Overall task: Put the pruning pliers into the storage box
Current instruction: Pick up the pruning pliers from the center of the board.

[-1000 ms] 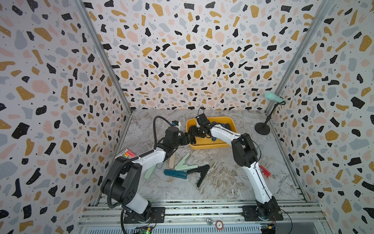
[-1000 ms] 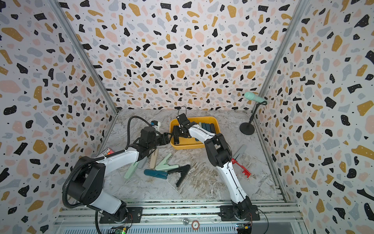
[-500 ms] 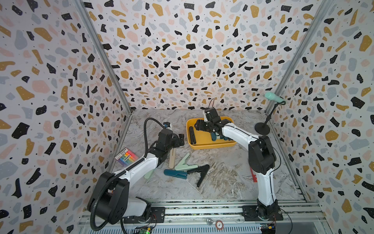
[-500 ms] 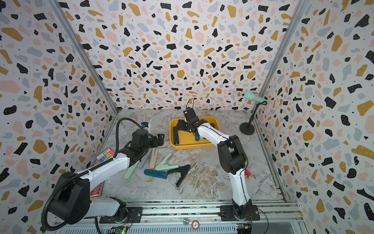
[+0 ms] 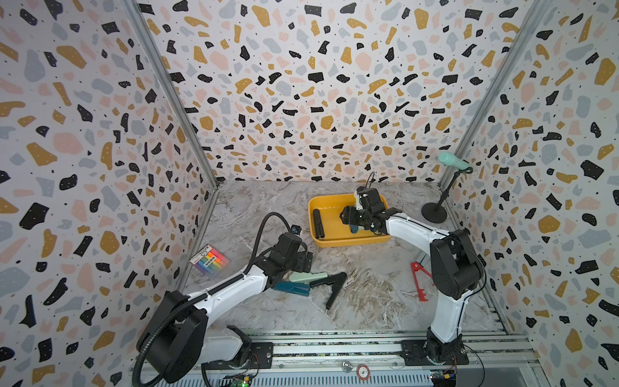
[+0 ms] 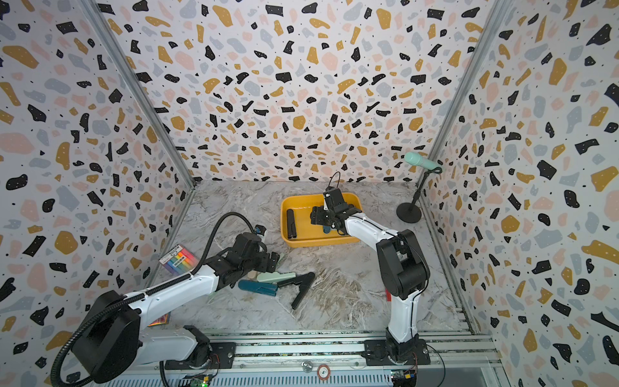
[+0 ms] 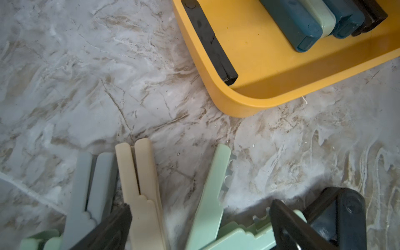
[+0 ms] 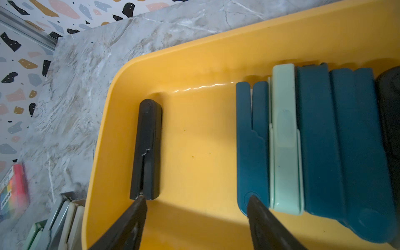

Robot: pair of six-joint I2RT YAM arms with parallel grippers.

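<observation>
Top views both show a marbled desk (image 5: 368, 311) inside terrazzo-patterned walls. Far and right of centre sits the yellow storage box (image 5: 351, 242), with the right arm (image 5: 412, 231) reaching over it. Near left, the left arm (image 5: 234, 288) hovers above loose pruning pliers: dark teal pliers (image 5: 291, 288), a black pair splayed in a V (image 5: 335, 291), and red pliers (image 5: 418, 283) alone at the right, seen only from above.

Left wrist view adds beige pliers (image 7: 140, 184) and grey pliers (image 7: 84, 194), which the arm hides from above. The left fingers (image 7: 112, 227) stand wide apart, holding nothing.

Right wrist view shows the right fingers (image 8: 134, 218) parted and empty over the box floor. A folded black pair (image 8: 147, 149) lies at the box's left side, and a row of teal and mint pliers (image 8: 283, 140) is packed at its right.

The pliers look like light, rigid, smooth plastic. Pinching across both folded arms near mid-length should keep the hinge shut.
</observation>
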